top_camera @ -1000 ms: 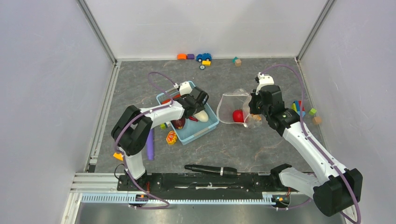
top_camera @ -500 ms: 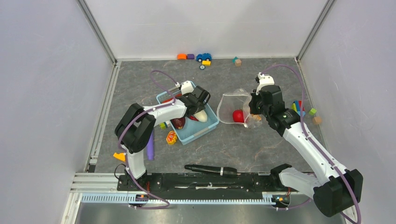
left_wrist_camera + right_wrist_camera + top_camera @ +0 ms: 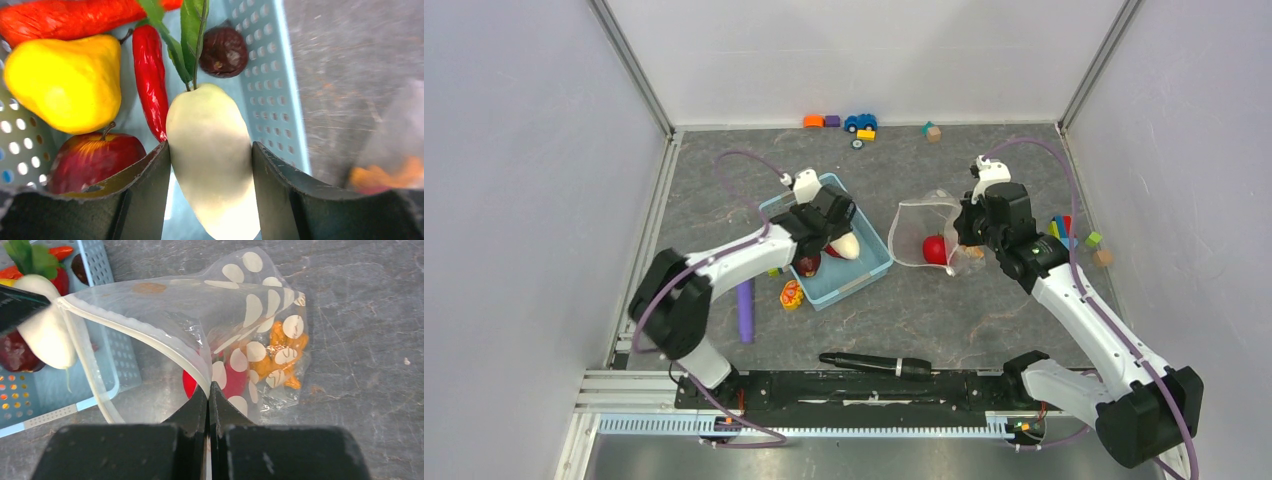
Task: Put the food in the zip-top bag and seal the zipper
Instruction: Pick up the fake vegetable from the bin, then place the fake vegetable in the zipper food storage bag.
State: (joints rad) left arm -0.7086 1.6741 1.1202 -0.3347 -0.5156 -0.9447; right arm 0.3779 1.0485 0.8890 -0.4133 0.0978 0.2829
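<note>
My left gripper (image 3: 832, 232) is shut on the white oblong food (image 3: 210, 165) and holds it over the light-blue basket (image 3: 876, 264). In the basket lie a yellow fruit (image 3: 65, 80), a red chili (image 3: 150, 80), a red apple (image 3: 95, 160), a maroon piece (image 3: 223, 51) and an orange carrot (image 3: 65, 20). My right gripper (image 3: 208, 386) is shut on the zipper strip (image 3: 150, 337) and holds the dotted zip-top bag (image 3: 921, 228) with its mouth open toward the basket. A red piece (image 3: 935, 248) and an orange piece (image 3: 280, 352) lie inside the bag.
A purple stick (image 3: 745, 310) and a small yellow-red toy (image 3: 791, 294) lie left of the basket. A black marker (image 3: 874, 363) lies near the front rail. Blocks and a toy car (image 3: 859, 122) sit at the back wall. More blocks (image 3: 1092, 240) lie at the right wall.
My left arm's elbow has swung down to the left, and its gripper has shifted a little left with the white food in it. The right arm and the bag have stayed still.
</note>
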